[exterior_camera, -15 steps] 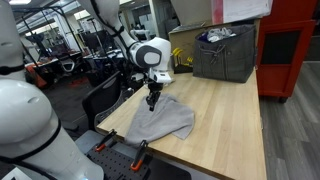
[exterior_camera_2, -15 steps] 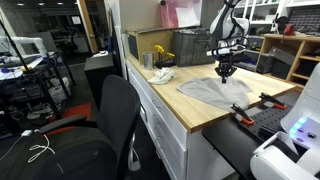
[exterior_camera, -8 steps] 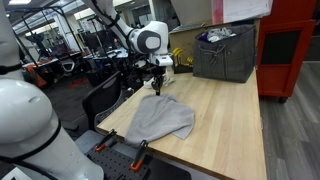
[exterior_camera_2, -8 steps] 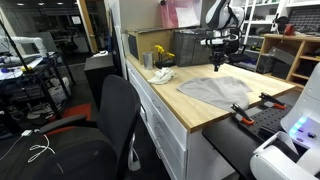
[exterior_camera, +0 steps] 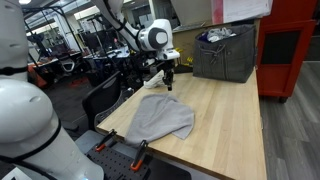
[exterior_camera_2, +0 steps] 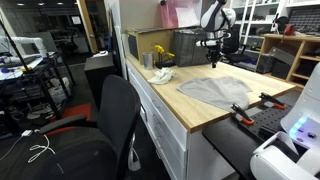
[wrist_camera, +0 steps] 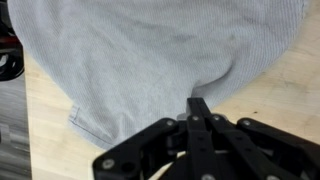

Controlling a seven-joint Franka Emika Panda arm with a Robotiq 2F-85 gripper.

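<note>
A grey cloth (exterior_camera: 160, 117) lies spread flat on the wooden table (exterior_camera: 232, 118); it also shows in an exterior view (exterior_camera_2: 212, 90) and fills the upper part of the wrist view (wrist_camera: 140, 60). My gripper (exterior_camera: 169, 84) hangs in the air above the table, just past the cloth's far edge, apart from it. It also shows in an exterior view (exterior_camera_2: 211, 62). In the wrist view the fingers (wrist_camera: 198, 103) are pressed together with nothing between them.
A dark grey bin (exterior_camera: 225, 55) stands at the table's far end, also seen in an exterior view (exterior_camera_2: 190, 47). A crumpled white rag with a yellow item (exterior_camera_2: 160, 72) lies near it. A black office chair (exterior_camera_2: 110, 120) stands beside the table. A red cabinet (exterior_camera: 285, 55) is behind.
My gripper has risen off the cloth and moved toward the bin end of the table. The cloth lies still on the table.
</note>
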